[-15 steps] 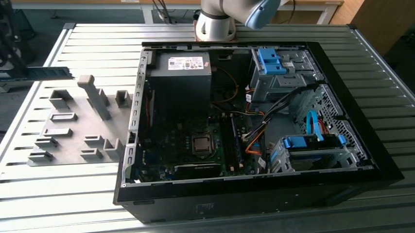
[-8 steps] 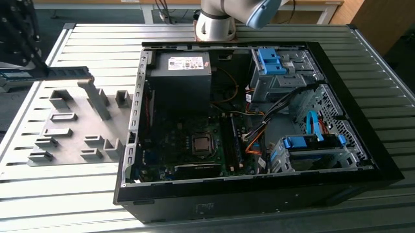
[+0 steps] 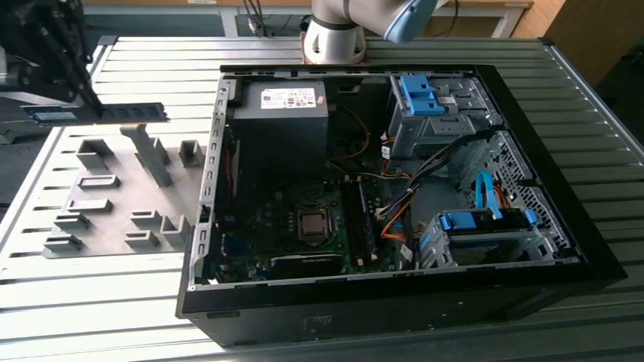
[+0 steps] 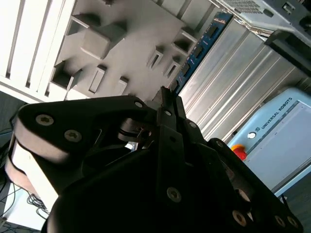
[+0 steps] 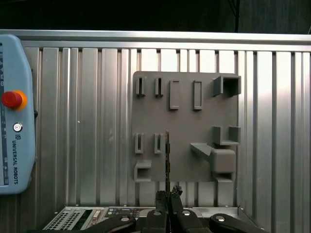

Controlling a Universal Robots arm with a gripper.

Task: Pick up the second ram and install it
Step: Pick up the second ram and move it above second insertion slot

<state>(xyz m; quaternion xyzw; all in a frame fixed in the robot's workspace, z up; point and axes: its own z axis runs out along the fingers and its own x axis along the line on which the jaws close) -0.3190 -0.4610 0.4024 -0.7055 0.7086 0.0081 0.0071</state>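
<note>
The gripper (image 3: 81, 104) has its fingers clamped on the second ram (image 3: 111, 113), pinching the thin board by its flat faces near the middle of its length. In the exterior view the stick lies roughly level with a long edge up, one end pointing toward the exterior view's right. In the first wrist view the gripper (image 5: 168, 198) holds the second ram (image 5: 167, 158) so that it shows edge-on as a narrow dark line running out from the fingertips. In the second wrist view the blue-green board (image 4: 200, 47) reaches away from the gripper (image 4: 167, 99), with its dark chips in a row.

Below the stick lies a grey fixture plate (image 3: 111, 204) with raised blocks and slots, and the stick hangs over the plate's far part in the exterior view. Whether it touches the upright post (image 3: 136, 134) beneath it cannot be told. The plate rests on a ribbed metal table (image 3: 81, 286).

To the exterior view's right of the plate, an open computer case (image 3: 563, 249) lies on its side; the stick is outside it, near its wall. Inside are a motherboard (image 3: 292, 249), a processor socket (image 3: 314, 224), a black power supply (image 3: 286, 121) and blue drive brackets (image 3: 485, 221). A teach pendant (image 5: 14, 121) lies on the table in both wrist views, and the arm's base (image 3: 337, 38) stands behind the case
</note>
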